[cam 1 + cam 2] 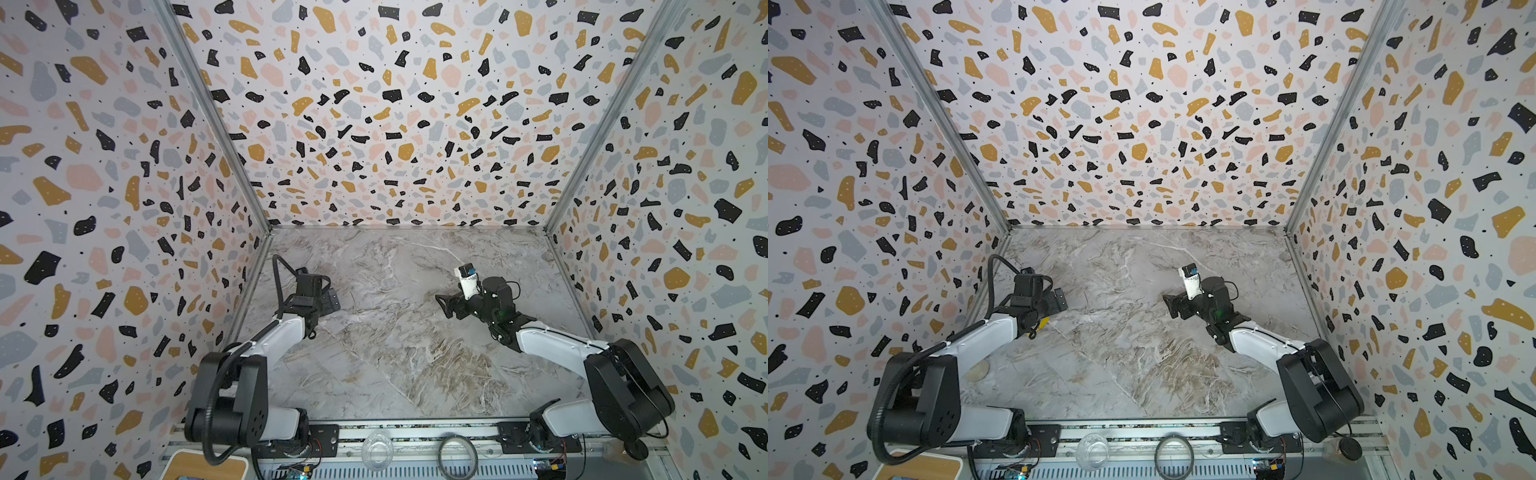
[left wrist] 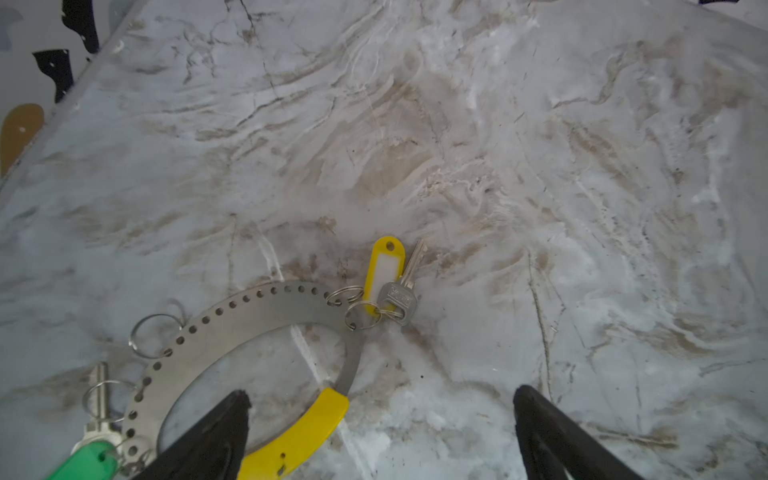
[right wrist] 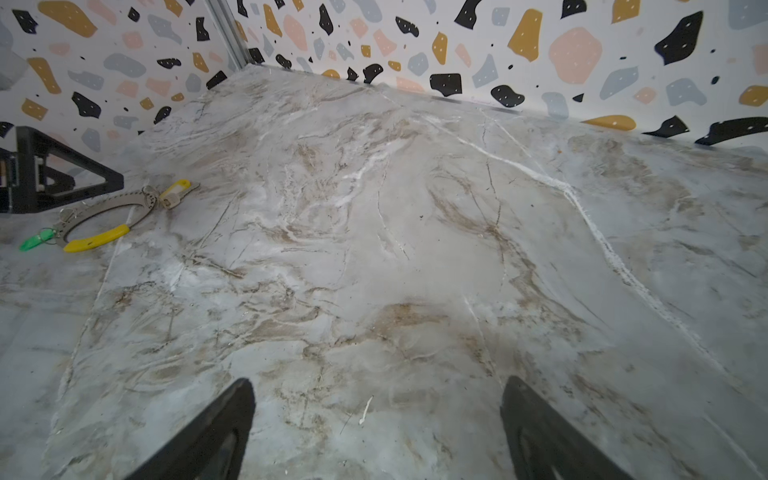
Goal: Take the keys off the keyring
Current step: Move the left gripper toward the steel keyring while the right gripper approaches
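Opening step: I hover my left hand [image 2: 380, 399], spread wide, over the keyring [image 2: 249, 316], both keys [image 2: 397, 301] attached; right hand [image 3: 376, 386], also spread, likely must come across next.

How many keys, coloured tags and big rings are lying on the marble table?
keys: 2, the second one beside the green tag
yellow tag: 1
green tag: 1
keyring: 1
Total: 5
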Robot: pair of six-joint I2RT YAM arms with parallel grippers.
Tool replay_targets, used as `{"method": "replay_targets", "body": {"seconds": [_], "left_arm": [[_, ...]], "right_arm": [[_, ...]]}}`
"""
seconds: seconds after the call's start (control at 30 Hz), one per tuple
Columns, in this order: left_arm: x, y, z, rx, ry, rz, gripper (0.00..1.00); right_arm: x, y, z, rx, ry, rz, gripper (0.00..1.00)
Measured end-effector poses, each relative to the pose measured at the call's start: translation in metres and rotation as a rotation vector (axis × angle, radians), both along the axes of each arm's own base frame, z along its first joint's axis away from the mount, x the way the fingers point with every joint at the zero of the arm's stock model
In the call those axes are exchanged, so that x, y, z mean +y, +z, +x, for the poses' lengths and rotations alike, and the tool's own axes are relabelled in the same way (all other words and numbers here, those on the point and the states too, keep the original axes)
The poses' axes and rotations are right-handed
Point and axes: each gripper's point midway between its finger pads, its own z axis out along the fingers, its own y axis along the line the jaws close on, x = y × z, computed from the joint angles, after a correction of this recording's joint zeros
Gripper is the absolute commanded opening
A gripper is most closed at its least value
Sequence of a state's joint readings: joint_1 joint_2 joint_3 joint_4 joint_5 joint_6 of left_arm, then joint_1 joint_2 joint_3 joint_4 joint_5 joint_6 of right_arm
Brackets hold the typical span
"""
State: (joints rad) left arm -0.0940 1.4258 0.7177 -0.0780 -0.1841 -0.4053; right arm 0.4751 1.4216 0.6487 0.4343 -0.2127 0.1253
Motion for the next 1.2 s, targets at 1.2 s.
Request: {"method": "replay_targets", "body": {"seconds": [1.2], "left_arm": [[-0.122, -0.042, 0.004, 0.024, -0.232, -0.234, 0.99]], "right_arm": [[-0.005, -0.009, 0.005, 0.039, -0.022, -0.113, 0.96]]}}
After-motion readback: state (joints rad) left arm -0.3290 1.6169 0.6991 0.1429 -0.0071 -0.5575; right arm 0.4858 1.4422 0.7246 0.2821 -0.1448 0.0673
